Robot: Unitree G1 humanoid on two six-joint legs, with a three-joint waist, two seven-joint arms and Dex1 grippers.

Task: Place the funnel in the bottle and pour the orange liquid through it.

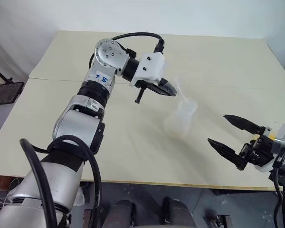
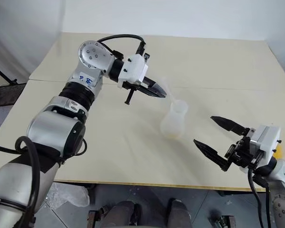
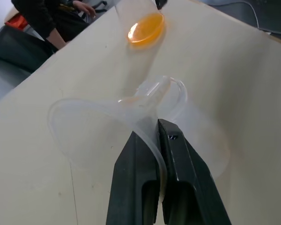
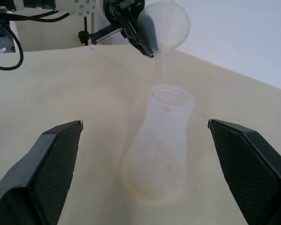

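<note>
My left gripper [image 1: 173, 91] is shut on the rim of the clear funnel [image 4: 166, 23], which hangs tilted with its stem tip just above the bottle's mouth and apart from it. The bottle [image 1: 180, 118], a clear conical flask, stands upright mid-table, with faint orange traces at its base. In the left wrist view the black fingers [image 3: 178, 164] pinch the funnel wall [image 3: 98, 131]. The orange liquid [image 3: 145, 28] lies in a clear container farther along the table, near my right gripper. That right gripper [image 1: 217, 128] stands open at the table's front right, facing the bottle, with nothing between its fingers.
The pale table [image 1: 218, 61] has free room behind and left of the bottle. A seam crosses it from left to right. A black stand [image 1: 4, 92] sits off the table's left edge. A person's hand [image 3: 82, 7] and dark sleeve show beyond the table's edge.
</note>
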